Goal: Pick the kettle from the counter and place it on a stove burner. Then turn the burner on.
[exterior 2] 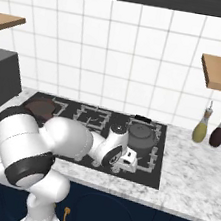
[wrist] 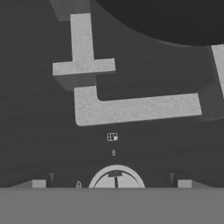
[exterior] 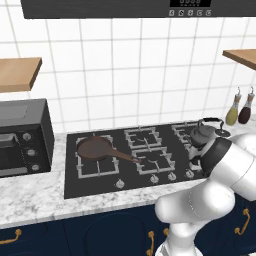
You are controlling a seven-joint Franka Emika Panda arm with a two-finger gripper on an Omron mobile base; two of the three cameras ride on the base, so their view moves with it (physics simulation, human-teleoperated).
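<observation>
The white arm (exterior 2: pixel 51 143) bends low over the marble desk (exterior: pixel 30 195), its bulk cutting off the front right corner of the black cooktop (exterior: pixel 100 180) in the left base view. The cooktop lies beneath and beyond the hand (exterior 2: pixel 127 160), which hangs over the row of front knobs. From the right base view the hand is seen from the side, and its fingers cannot be made out there. The hand view shows two finger tips (wrist: pixel 38 183) standing wide apart, released and holding nothing, with a round knob (wrist: pixel 116 179) directly between them, cut off by the bottom edge; pale grate bars (wrist: pixel 131 107) run beyond it.

The kettle (exterior 2: pixel 142 132) sits on the rear right burner, just beyond the hand and clear of the desk. Its thin dark handle arches over the top, running roughly left to right in the left base view; which way the spout faces is hard to tell. The dark round shape at the top of the hand view may be its underside, though that is unclear.

Far to the hand's left, the brown frying pan (exterior: pixel 95 148) rests on a left burner, largely hidden by the arm in the right base view.
</observation>
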